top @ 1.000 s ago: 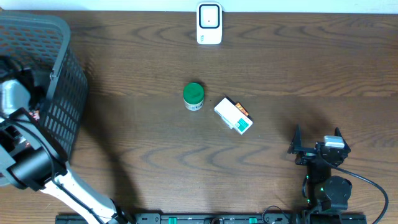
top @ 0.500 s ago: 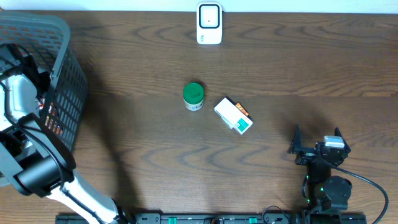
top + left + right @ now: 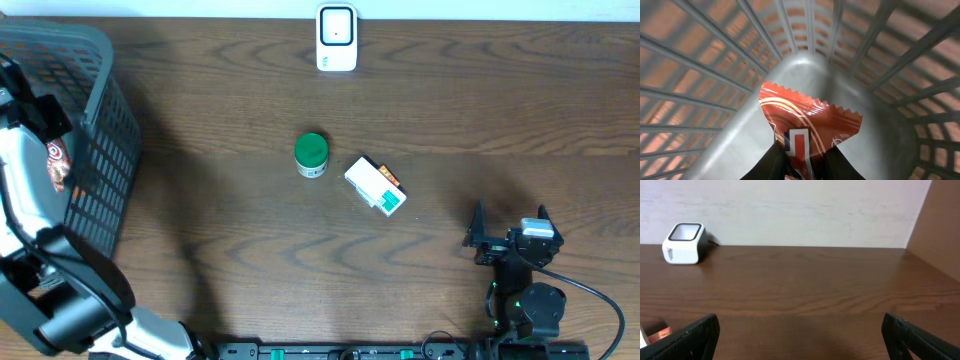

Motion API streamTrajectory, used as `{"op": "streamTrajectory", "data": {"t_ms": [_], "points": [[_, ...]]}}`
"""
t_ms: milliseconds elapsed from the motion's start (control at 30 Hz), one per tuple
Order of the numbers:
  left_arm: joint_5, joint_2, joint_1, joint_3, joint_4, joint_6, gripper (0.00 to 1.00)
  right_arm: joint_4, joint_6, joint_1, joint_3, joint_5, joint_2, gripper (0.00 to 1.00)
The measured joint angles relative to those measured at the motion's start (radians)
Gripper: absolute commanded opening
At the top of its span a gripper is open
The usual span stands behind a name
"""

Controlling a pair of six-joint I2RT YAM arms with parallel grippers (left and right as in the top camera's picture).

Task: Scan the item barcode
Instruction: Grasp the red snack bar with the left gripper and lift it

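At the lower right of the overhead frame, the right gripper (image 3: pixel 510 220) is held well above the wooden table (image 3: pixel 250 260) with its jaws spread wide and nothing between them. At the left edge, the left gripper (image 3: pixel 805 167) is reaching down into the grey mesh basket (image 3: pixel 105 150), its jaws pinched narrow on the upper end of a red snack packet (image 3: pixel 807 120), which is hanging over the basket floor. Mid-frame, a green-lidded jar (image 3: pixel 311 154) is standing just beside a white box (image 3: pixel 375 186) that is lying at an angle. At the top centre, the white barcode scanner (image 3: pixel 336 38) is sitting near the table's far edge, well apart from the packet.
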Motion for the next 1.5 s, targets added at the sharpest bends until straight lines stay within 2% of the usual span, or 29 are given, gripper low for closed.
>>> {"op": "streamTrajectory", "data": {"t_ms": [333,633,1333,1500], "points": [[0.002,-0.164,0.000,-0.003,0.018,-0.003,0.08,0.000,0.000,0.000,0.000,0.000,0.000,0.99],[0.044,-0.353,0.000,-0.003,0.046,-0.099,0.08,0.000,0.000,0.000,0.000,0.000,0.000,0.99],[0.231,-0.471,0.000,-0.003,0.092,-0.203,0.07,0.000,0.000,0.000,0.000,0.000,0.000,0.99],[0.330,-0.532,0.000,-0.003,0.146,-0.227,0.08,0.000,0.000,0.000,0.000,0.000,0.000,0.99]]}}
